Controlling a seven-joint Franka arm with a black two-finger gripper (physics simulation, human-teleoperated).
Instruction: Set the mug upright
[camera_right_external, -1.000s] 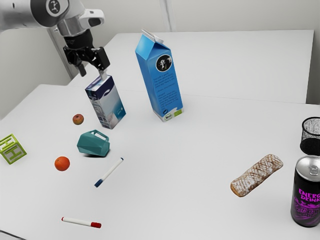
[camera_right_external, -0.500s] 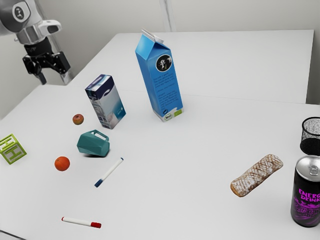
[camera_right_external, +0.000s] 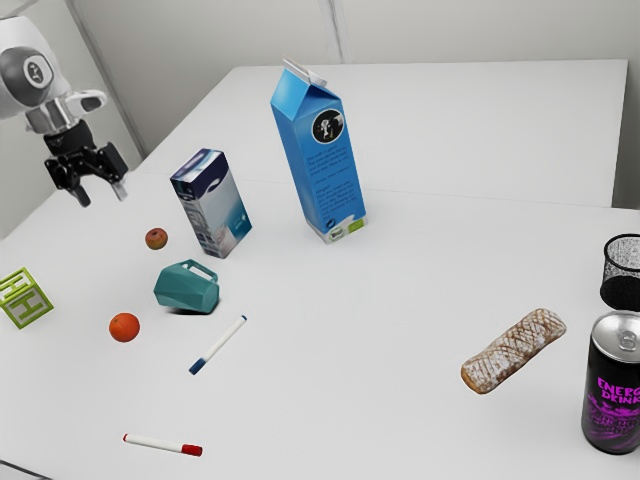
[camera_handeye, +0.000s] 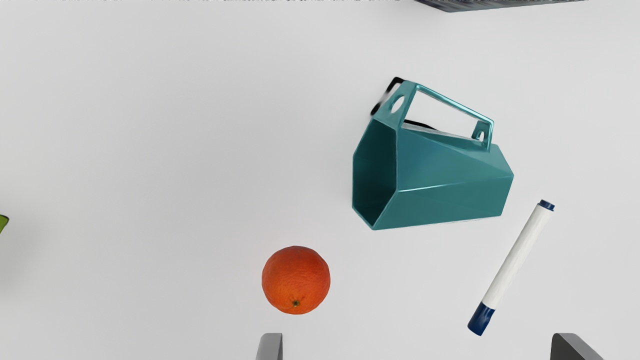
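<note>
"What's changed on the white table (camera_right_external: 400, 290)?"

"Just the arm (camera_right_external: 22, 75). A second ago its gripper (camera_right_external: 103, 201) was in front of the smaller carton's top; now it's farther toward the exterior view's left. Against half a second ago, it sits lower in that view. Everything else lies where it did — the mug included."

"How is the arm held?"

"It comes in from the exterior view's upper left, fingers (camera_handeye: 270, 348) pointing down, above the table. They're spread wide, nothing between them."

"And the mug?"

"The teal mug (camera_right_external: 186, 289) is on its side, toward the exterior view's left, near side of the smaller carton, apart from the gripper. The wrist view shows its open mouth and its handle."

"Count the rest, biggest first."

"Two cartons: a tall blue one (camera_right_external: 325, 160) at the far side, and a smaller white-and-blue one (camera_right_external: 218, 208) to its left. One black drink can (camera_right_external: 610, 400) at the exterior view's right, near side. One sugar-dusted loaf (camera_right_external: 514, 350) left of the can. One black mesh cup (camera_right_external: 622, 270) just beyond the can. One green cube (camera_right_external: 24, 300) at the far left. Two markers — a blue-capped one (camera_right_external: 218, 345) near the mug, a red-capped one (camera_right_external: 162, 445) closer to the near edge. One orange (camera_right_external: 124, 327), near the mug. One small apple (camera_right_external: 156, 238), between cube and smaller carton."
</note>
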